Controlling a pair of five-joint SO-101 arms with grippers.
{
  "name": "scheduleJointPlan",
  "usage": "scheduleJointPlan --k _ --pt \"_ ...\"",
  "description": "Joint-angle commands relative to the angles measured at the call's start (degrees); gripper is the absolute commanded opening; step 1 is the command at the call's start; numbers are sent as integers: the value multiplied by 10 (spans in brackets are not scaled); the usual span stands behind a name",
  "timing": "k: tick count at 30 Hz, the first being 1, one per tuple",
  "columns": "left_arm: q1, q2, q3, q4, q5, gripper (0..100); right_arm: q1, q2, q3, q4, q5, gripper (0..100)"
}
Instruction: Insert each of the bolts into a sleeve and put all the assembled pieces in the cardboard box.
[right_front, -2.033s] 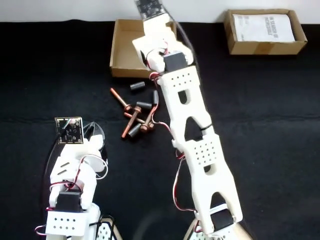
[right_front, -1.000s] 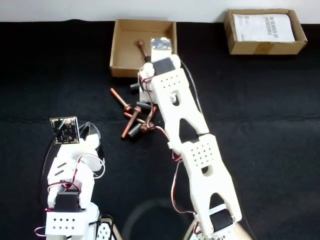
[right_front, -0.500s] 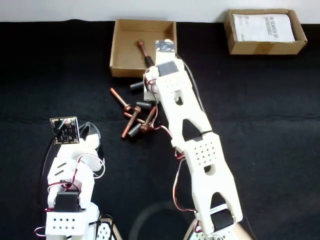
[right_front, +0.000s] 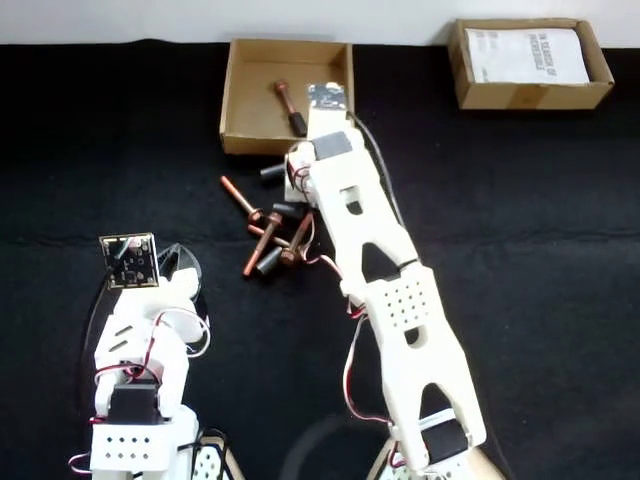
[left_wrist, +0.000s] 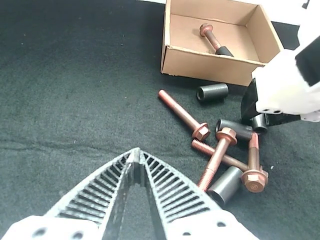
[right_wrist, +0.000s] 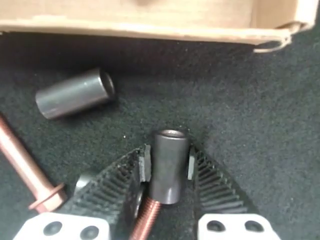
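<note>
Left tool (left_wrist: 136, 151) closed, empty, held over the bare worktop (right_front: 520, 250) well short of the parts and low in the high view. Next across is the loose pile: four bolts (left_wrist: 182, 113) lying crossed and four sleeves (left_wrist: 212, 92) among them, none visibly joined. Just behind the pile stands the cardboard box (right_front: 250, 100), holding one assembled piece (right_front: 288, 106), a bolt with a dark sleeve on its shank, and nothing else. Right tool (right_wrist: 168, 152) is down at the pile's box-side edge, pads open on both sides of one sleeve (right_wrist: 169, 175), not yet gripping it. A copper thread meets that sleeve's lower end; cannot tell whether it is inside or just under. Far right at the worktop's back edge is a second box (right_front: 530, 97) with a printed sheet (right_front: 525, 55) lying in it, no parts. Progress judged: one of five pieces done and boxed, four bolt-and-sleeve pairs left to join and drop in, the sleeve between the right pads likely next.
</note>
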Motion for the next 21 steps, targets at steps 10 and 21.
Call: scheduleJointPlan --k 10,21 --pt "-4 4 13 2 -3 24 7 11 -39 26 2 6" --pt "-6 5 13 21 -2 24 58 -113 -423 203 24 6"
